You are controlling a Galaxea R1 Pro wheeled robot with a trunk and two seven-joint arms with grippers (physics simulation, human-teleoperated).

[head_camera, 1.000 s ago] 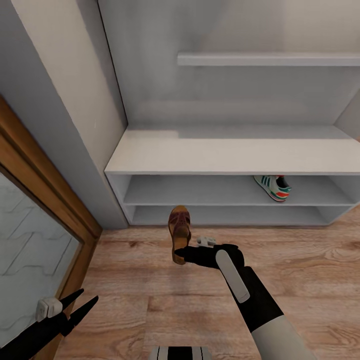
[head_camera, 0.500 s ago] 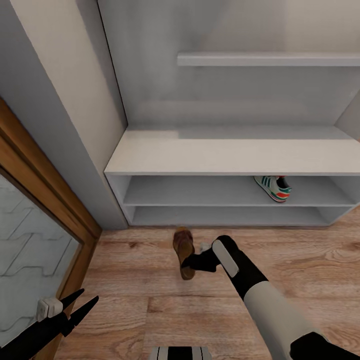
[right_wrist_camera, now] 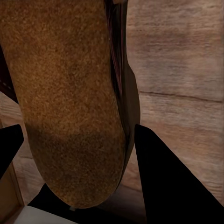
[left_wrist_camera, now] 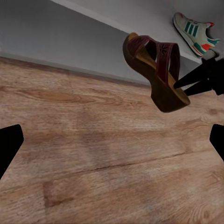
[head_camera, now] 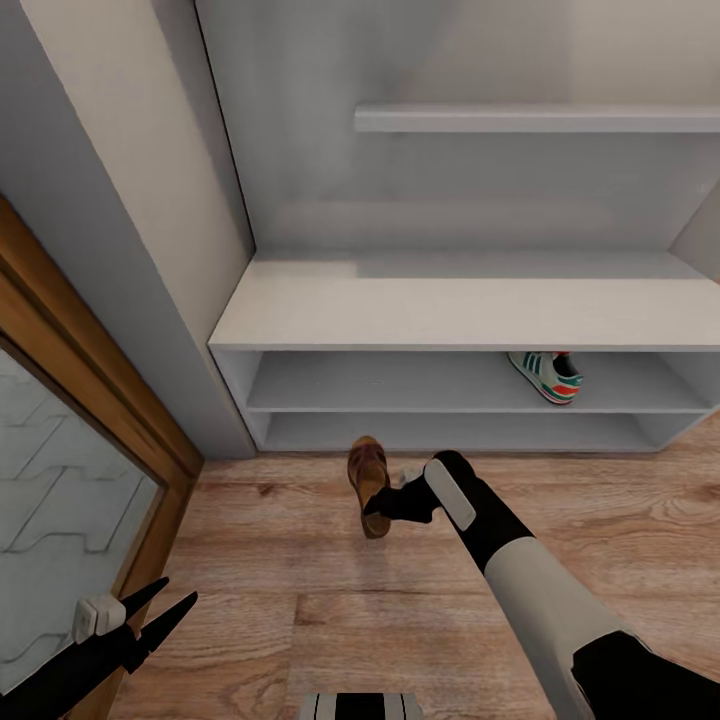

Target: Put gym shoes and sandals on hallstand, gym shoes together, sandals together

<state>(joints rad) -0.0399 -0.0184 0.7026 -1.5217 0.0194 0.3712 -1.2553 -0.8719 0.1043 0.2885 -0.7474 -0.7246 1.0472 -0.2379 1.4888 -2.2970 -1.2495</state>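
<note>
**Sandal swings low in front of the rack**

From where I stand, the right hand [head_camera: 383, 507] is pinching one sandal [head_camera: 369, 484] by its heel end, holding it clear of the corridor floor [head_camera: 300, 600] just in front of the hallstand [head_camera: 470, 310]. A second ago the sandal faced up, its straps and footbed showing; since then the wrist has rolled and the arm has dropped and shifted a little, but the shoe still sits roughly upright, footbed and straps facing up, toe pointing toward the bottom shelf. The left wrist view shows it hanging in the air, the fingers closed at the thick heel.

One gym shoe [head_camera: 547, 375] already rests on the upper shoe shelf, off to the right. The left hand [head_camera: 160, 612] hangs low by the glass door, fingers spread, carrying nothing.

My guess is the turn readies the sandal for sliding into a shelf opening; it is not yet on the rack.
</note>
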